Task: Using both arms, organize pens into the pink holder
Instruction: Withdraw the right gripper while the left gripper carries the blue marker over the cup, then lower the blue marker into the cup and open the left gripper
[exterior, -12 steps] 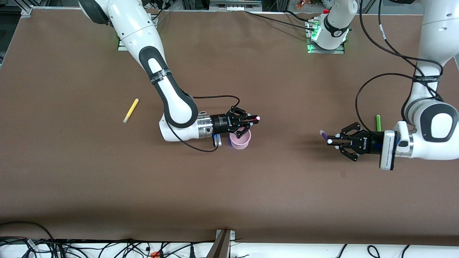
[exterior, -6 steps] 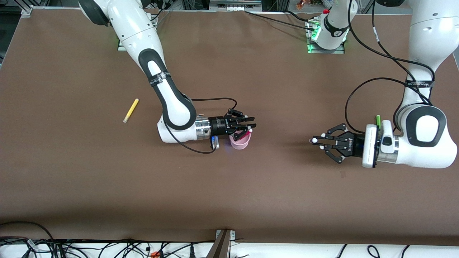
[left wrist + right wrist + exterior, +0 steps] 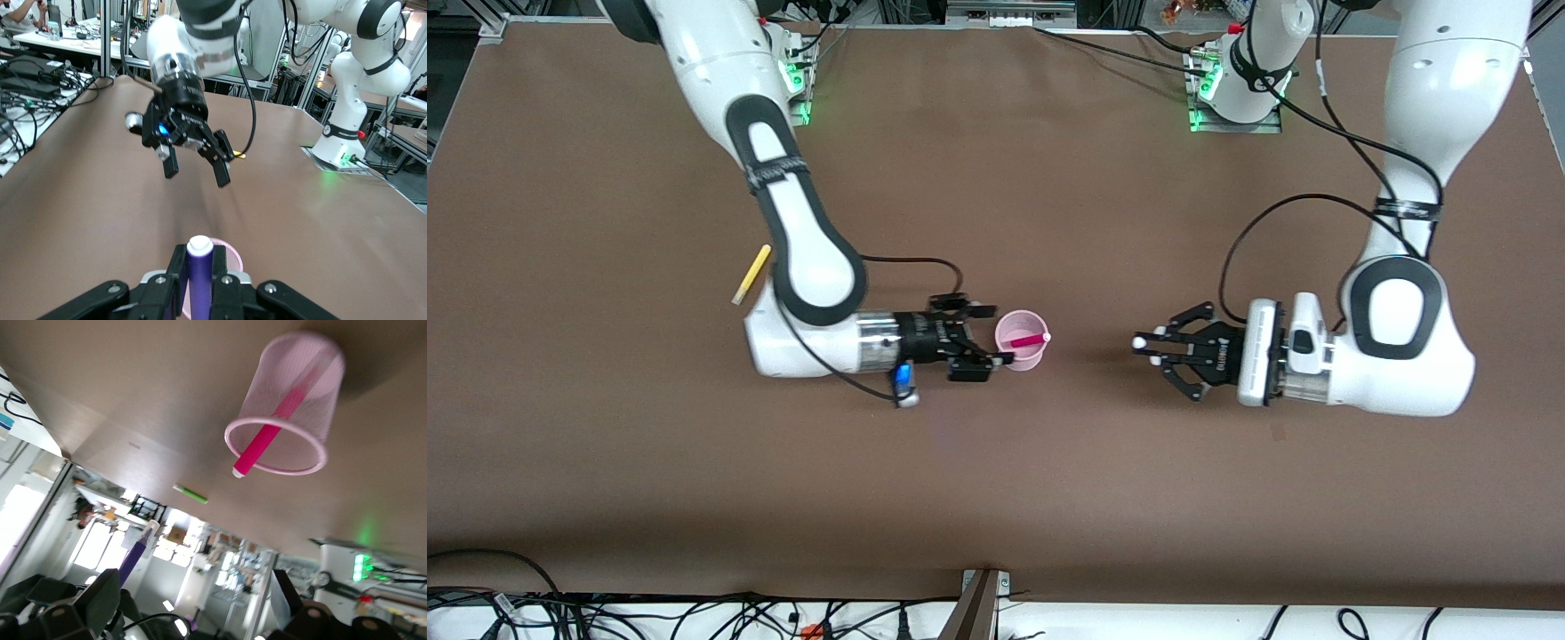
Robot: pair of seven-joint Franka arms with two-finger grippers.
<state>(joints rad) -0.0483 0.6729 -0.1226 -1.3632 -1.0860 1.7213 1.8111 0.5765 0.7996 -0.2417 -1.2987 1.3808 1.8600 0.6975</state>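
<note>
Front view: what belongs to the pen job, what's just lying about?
Job: holder, magenta pen in it, yellow pen, purple pen in left gripper, right gripper open beside holder.
Lying about: cables nearest the camera.

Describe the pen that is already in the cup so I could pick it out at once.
Start at the brown table and find the pink cup near its middle, just off the right gripper, whose jaws are open. The magenta pen leans inside it, pale tip over the rim. The yellow pen lies on the table, and the purple pen is in the left gripper.
</note>
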